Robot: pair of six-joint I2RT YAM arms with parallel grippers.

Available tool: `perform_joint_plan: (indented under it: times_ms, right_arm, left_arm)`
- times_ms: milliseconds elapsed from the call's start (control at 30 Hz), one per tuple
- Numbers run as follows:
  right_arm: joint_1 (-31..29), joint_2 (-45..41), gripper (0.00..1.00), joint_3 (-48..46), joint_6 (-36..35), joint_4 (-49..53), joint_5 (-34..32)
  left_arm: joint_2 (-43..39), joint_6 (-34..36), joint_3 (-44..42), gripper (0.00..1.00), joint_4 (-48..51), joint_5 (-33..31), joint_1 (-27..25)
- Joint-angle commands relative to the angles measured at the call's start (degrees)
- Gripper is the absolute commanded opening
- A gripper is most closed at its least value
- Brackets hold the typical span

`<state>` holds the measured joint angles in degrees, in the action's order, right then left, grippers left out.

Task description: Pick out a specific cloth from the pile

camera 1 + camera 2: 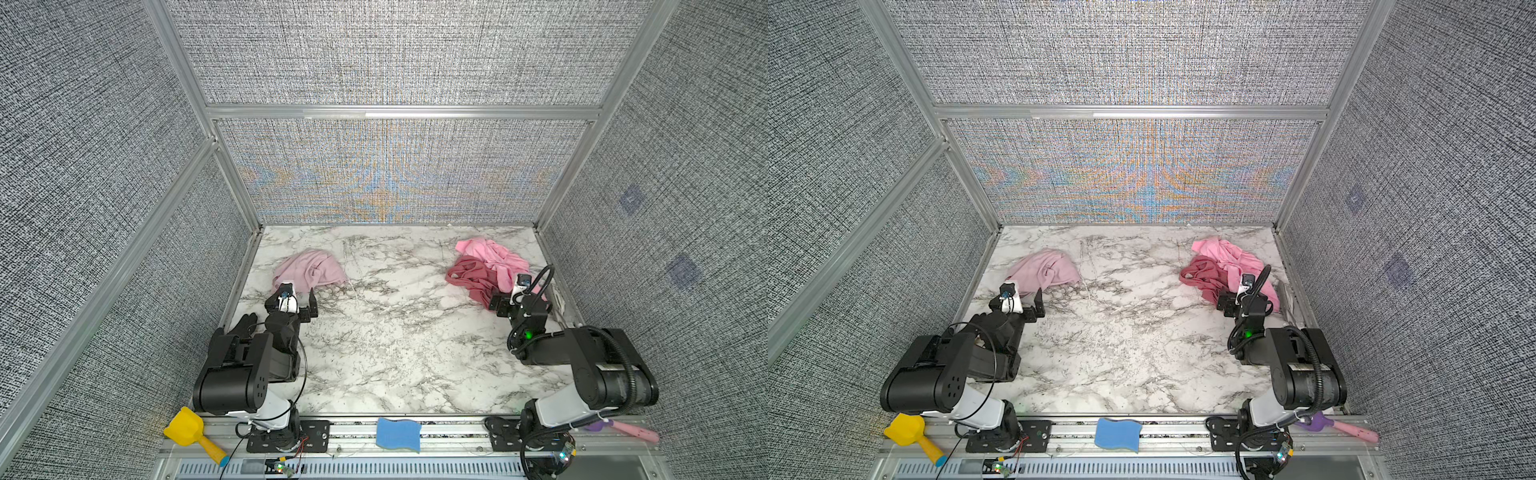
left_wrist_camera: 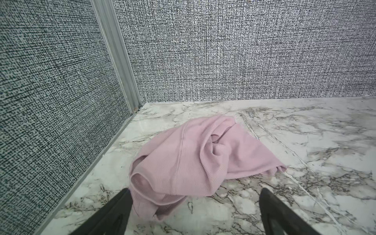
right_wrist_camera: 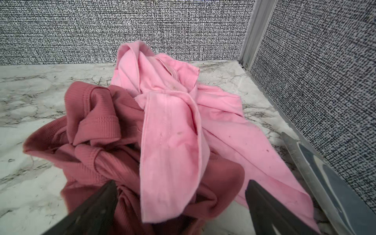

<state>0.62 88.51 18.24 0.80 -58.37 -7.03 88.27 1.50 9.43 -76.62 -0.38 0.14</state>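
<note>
Cloth [image 1: 309, 270] of pale mauve lies alone at the far left of the marble table [image 1: 395, 353], well apart from the pile [image 1: 484, 272] at the far right; only the top views show both together. There my left gripper [image 1: 292, 300] stands just before the cloth and my right gripper [image 1: 513, 298] at the near edge of the pile. A blue sponge [image 1: 398, 434] and a yellow scoop [image 1: 185, 428] lie on the front rail [image 1: 457, 428], which no wrist view shows.

From the left wrist, the cloth [image 2: 193, 162] shows fine ribs. Its near fold reaches between my spread fingers [image 2: 114, 211]; the jaws are wide apart and grip nothing.

From the right wrist, the pile [image 3: 142, 146] fills the view. The bright pink cloth [image 3: 173, 122], with small dark spots, is draped over the dark rose cloth [image 3: 97, 130]. My jaws stand wide before them, empty. A grey metal strip [image 3: 325, 183] lies along the wall [image 3: 325, 81].
</note>
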Motion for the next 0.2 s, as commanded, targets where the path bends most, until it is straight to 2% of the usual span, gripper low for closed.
perform_joint_plan:
  times_ms: [0, 167]
  right_arm:
    - [0.0, -0.1, 0.99, 0.1, 0.2, -0.5, 0.3]
    - [0.0, 0.0, 0.99, 0.1, 0.2, -0.5, 0.3]
  left_arm:
    - [0.1, 0.3, 0.2, 0.99, -1.6, 0.3, 0.0]
    - [0.0, 0.3, 0.0, 0.99, -2.0, 0.3, 0.0]
